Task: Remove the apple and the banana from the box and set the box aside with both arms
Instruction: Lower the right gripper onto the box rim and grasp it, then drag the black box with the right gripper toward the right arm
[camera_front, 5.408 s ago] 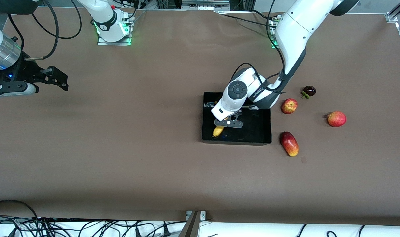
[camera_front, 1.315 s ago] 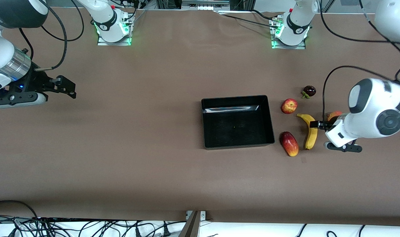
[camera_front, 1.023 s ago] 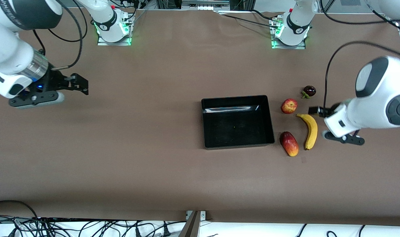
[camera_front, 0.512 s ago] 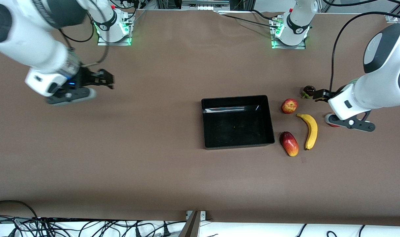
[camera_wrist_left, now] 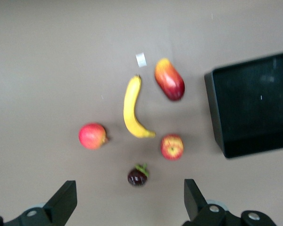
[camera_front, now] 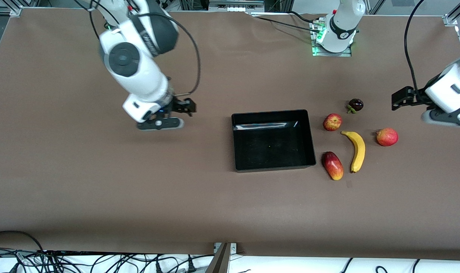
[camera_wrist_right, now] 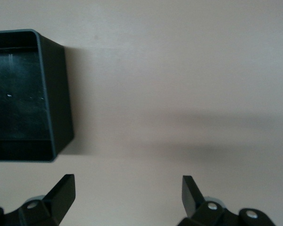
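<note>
The black box [camera_front: 272,144] stands open and empty mid-table. The yellow banana [camera_front: 357,151] lies on the table beside it, toward the left arm's end. The red-and-yellow apple [camera_front: 332,122] sits just farther from the front camera than the banana. My left gripper [camera_front: 446,118] is open and empty, up over bare table toward the left arm's end, past the fruits. Its wrist view shows the banana [camera_wrist_left: 132,110], apple [camera_wrist_left: 171,146] and box [camera_wrist_left: 215,115]. My right gripper [camera_front: 160,124] is open and empty over bare table, beside the box [camera_wrist_right: 56,99] toward the right arm's end.
A red-yellow mango [camera_front: 332,165] lies beside the box's corner nearest the front camera. A red round fruit [camera_front: 387,137] sits between the banana and my left gripper. A dark mangosteen [camera_front: 355,105] sits farther from the front camera than the apple. A small white tag [camera_wrist_left: 141,60] lies by the banana.
The banana went from the box to the table and was let go. My left gripper has drawn away from the fruits. My right gripper has swept in toward the box.
</note>
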Controlling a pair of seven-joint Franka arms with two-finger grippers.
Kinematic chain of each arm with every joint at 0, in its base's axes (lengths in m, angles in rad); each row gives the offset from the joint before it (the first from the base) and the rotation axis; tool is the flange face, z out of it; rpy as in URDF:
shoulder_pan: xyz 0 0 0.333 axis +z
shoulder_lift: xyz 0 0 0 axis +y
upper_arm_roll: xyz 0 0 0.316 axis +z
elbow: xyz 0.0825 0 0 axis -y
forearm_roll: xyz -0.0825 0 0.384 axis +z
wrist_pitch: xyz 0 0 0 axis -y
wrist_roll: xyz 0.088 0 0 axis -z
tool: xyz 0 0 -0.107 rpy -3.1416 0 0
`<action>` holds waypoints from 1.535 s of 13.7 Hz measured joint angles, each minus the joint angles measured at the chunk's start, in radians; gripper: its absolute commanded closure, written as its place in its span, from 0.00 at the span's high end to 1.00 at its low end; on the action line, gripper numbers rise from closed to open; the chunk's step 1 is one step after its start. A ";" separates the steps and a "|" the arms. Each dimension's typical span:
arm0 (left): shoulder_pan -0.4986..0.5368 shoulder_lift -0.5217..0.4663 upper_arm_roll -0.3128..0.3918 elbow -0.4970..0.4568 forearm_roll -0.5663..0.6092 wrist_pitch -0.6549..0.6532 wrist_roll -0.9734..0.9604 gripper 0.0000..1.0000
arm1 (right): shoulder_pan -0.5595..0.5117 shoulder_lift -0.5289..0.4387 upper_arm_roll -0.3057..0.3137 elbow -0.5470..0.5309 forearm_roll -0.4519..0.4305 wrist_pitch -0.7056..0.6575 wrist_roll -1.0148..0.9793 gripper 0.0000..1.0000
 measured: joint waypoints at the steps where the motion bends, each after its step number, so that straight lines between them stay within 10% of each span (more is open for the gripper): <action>1: -0.016 -0.033 0.017 -0.036 0.000 0.031 0.000 1.00 | 0.028 0.019 0.000 0.000 0.000 0.031 0.051 1.00; 9: -0.021 -0.084 0.050 -0.108 -0.007 0.027 0.000 1.00 | 0.238 0.265 -0.002 0.000 -0.055 0.369 0.375 1.00; 11: -0.021 -0.084 0.049 -0.108 -0.008 0.014 0.000 1.00 | 0.262 0.317 -0.003 0.001 -0.095 0.421 0.418 0.76; 14: -0.022 -0.084 0.047 -0.108 -0.009 0.007 0.000 1.00 | 0.270 0.357 -0.007 0.003 -0.130 0.450 0.422 0.01; 21: -0.023 -0.084 0.044 -0.108 -0.009 0.007 0.000 1.00 | 0.266 0.369 -0.021 0.042 -0.136 0.432 0.408 0.00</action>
